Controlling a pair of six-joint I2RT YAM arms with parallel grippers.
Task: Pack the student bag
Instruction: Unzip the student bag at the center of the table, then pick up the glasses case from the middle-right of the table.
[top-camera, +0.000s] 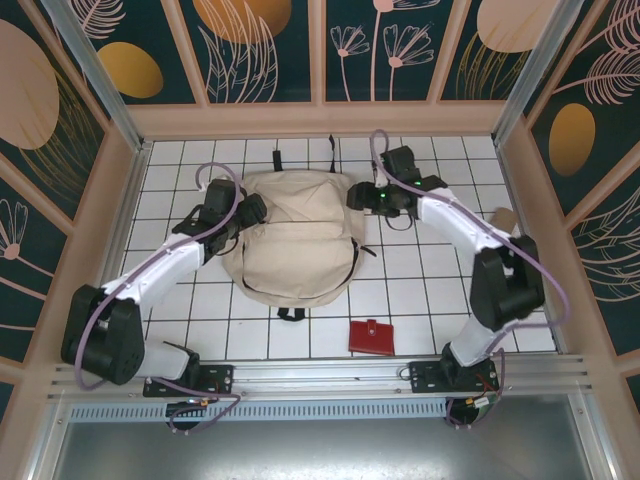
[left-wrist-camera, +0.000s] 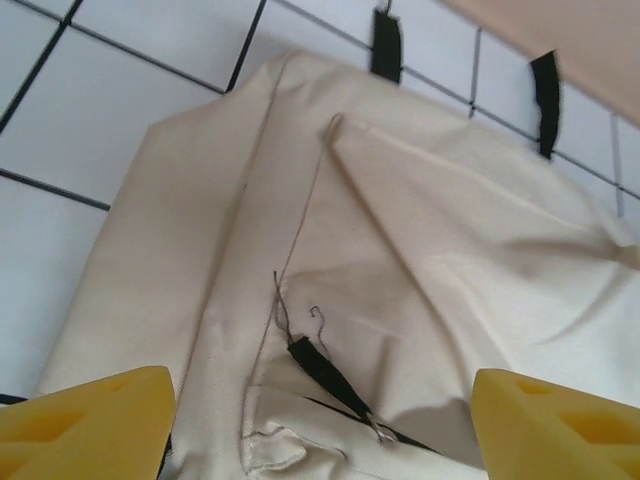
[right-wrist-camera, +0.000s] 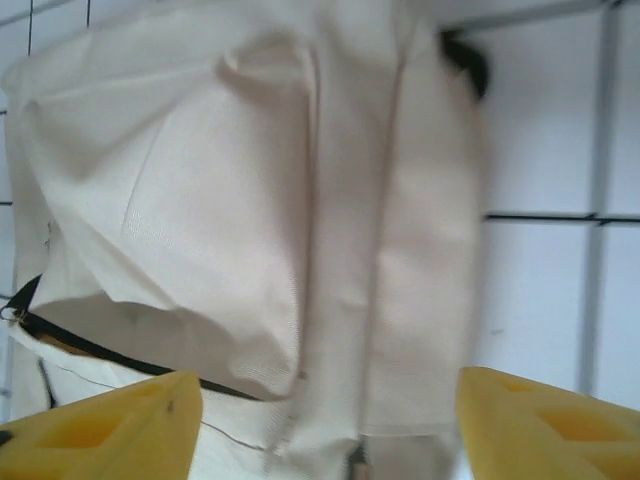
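Cream student bag (top-camera: 295, 235), plain fabric, with black straps and a black zipper line. Under the bag, white-tiled table (top-camera: 420, 290) with dark grid lines; red wallet (top-camera: 371, 336) near the bag's near edge. Beyond the bag, walls (top-camera: 270, 40) dark teal, printed with peach and orange leaves and discs; left gripper (left-wrist-camera: 320, 400) and right gripper (right-wrist-camera: 330, 400) have yellow fingers.

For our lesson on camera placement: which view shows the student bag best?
The top external view: the whole student bag lies in frame, outline clear. The left wrist view gives a close patch with its black zipper; the right wrist view gives blurred folds of fabric.
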